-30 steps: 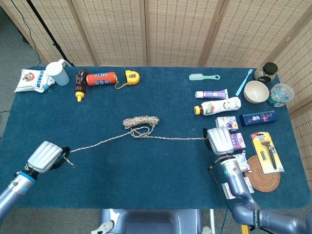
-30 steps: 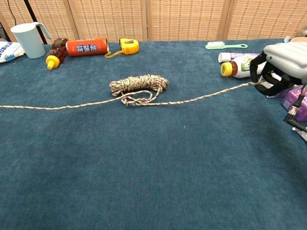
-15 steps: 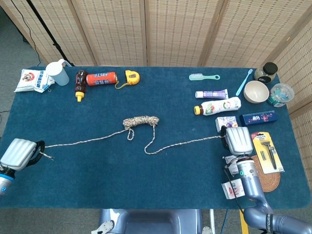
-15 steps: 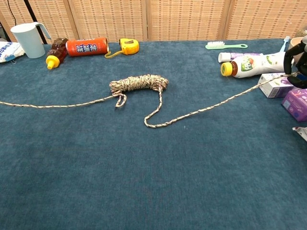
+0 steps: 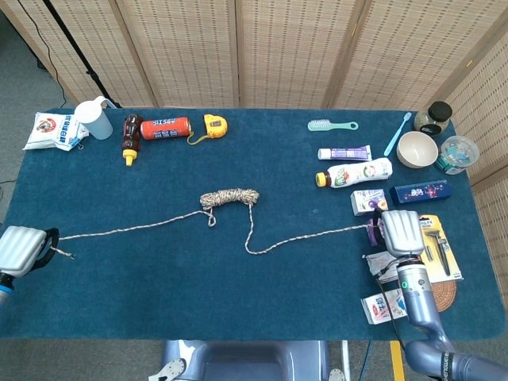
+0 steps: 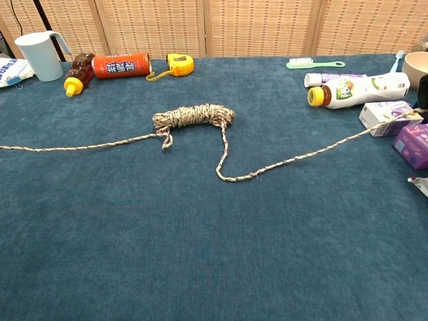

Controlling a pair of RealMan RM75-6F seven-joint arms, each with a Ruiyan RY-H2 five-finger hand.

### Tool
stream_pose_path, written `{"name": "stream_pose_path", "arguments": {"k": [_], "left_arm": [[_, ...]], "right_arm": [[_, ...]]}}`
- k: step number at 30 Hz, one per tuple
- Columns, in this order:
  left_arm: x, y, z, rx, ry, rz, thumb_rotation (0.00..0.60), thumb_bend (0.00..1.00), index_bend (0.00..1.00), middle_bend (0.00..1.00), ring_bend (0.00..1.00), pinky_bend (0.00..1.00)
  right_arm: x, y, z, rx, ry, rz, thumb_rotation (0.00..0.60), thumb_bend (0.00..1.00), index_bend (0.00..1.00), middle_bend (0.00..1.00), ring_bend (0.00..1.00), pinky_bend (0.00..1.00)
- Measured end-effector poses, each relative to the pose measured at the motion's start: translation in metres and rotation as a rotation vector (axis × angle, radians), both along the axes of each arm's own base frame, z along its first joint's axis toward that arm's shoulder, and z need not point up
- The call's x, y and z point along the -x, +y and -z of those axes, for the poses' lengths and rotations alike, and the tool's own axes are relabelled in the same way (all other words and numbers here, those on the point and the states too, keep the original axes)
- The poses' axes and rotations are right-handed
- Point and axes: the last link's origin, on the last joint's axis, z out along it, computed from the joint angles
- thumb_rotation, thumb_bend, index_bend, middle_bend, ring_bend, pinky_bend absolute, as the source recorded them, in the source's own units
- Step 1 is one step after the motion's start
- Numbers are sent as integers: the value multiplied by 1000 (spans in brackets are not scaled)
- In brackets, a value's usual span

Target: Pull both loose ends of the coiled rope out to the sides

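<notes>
The coiled rope (image 5: 230, 196) (image 6: 194, 116) lies mid-table as a small beige bundle. One strand runs left from it to my left hand (image 5: 21, 249) at the table's left edge, which grips that end; a short tail sticks out beside the hand. The other strand drops from the coil, bends (image 6: 223, 176) and runs right to my right hand (image 5: 401, 232), which holds it near the right-side boxes. In the chest view both hands are out of frame, apart from a dark sliver at the right edge.
A white jug (image 5: 94, 118), brown bottle (image 5: 130, 139), orange can (image 5: 165, 127) and yellow tape measure (image 5: 214, 125) line the back left. Toothpaste (image 5: 344, 152), a drink bottle (image 5: 355, 172), small boxes (image 5: 370, 201), a bowl (image 5: 417, 148), razor pack (image 5: 432, 246) and coaster crowd the right side.
Both hands have moved outward, the left to the table's left edge, the right further right. More rope has come off the coil, and the right strand's loop opened into a slack bend.
</notes>
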Motion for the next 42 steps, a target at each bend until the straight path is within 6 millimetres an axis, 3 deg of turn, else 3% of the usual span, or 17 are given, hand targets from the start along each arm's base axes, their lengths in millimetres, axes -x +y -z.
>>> {"name": "stream_pose_path", "arguments": {"k": [4,7,11,15,17,19,24,27,35,42], "left_arm": [[1,-1,2,10,4,-15,600,379,351,637,600,849],[-2,-3,4,22,5,-20,600,377,251,480,457,790],[-5,-2,6,35,7,-23,600,374,184,351,346,613],[-6,-2,7,45,9,-31,600,362,49,176,178,389],[-6,-3,7,55,8,-39,600,358,25,127,136,338],[-8,-3,7,61,4,-45,600,357,70,152,178,334],[-19,-5,5,28,-33,-29,600,357,225,269,314,391],[-29,-8,5,-15,-78,-13,600,357,276,296,328,394],[-51,-25,11,-52,-198,-30,600,356,310,306,331,394],[-65,-50,8,-64,-224,3,600,356,310,306,327,394]], "right_arm": [[5,3,2,-24,12,20,600,591,375,604,740,688],[8,4,4,-44,25,41,600,595,215,488,628,613],[9,5,4,-51,25,52,600,597,80,358,499,482],[10,6,4,-57,18,58,600,562,5,181,294,297],[10,7,3,-57,15,59,600,516,10,150,240,232],[9,7,2,-53,11,56,600,497,71,194,248,238],[3,7,-3,-16,-20,24,600,496,342,391,403,424],[-2,8,-7,19,-40,-16,600,496,410,433,444,459],[-8,14,-15,76,-104,-113,600,496,444,455,456,464],[5,34,-29,103,-66,-98,600,496,446,455,456,463]]}}
